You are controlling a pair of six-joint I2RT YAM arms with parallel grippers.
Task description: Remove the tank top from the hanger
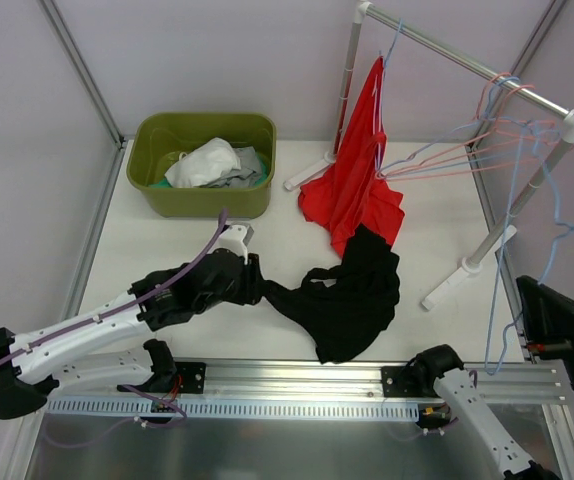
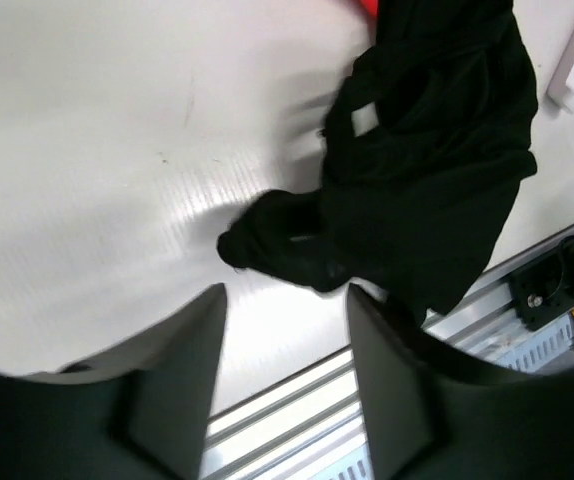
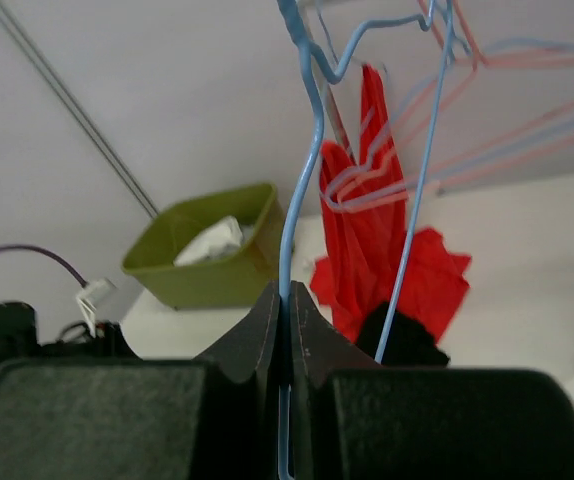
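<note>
Well above the table (image 1: 167,245), the left gripper (image 2: 285,292) stands open: its two dark fingers (image 2: 182,380) are spread, with bare white surface showing in the gap between them. Just past the fingertips lies a bunched edge of the black tank top (image 2: 427,170). The pictures do not settle whether the tips touch the cloth. From above, the garment is crumpled flat on the table in front of the arm bases, between the two arms. Its upper end meets the lower hem of a red garment (image 1: 352,190).

The right gripper (image 3: 287,300) is clamped tight on the thin wire of a blue hanger (image 3: 286,265), which rises straight up out of the closed jaws. No cloth can be seen on that wire. In the overhead view this arm sits at the far right edge of the table.

The red garment hangs from the white rack (image 1: 467,57) at the back right, draped down to the tabletop. Several bare pink and blue hangers (image 1: 507,95) crowd the rail's right end. At the back left stands a green bin (image 1: 202,200) holding a white cloth (image 1: 202,162).
</note>
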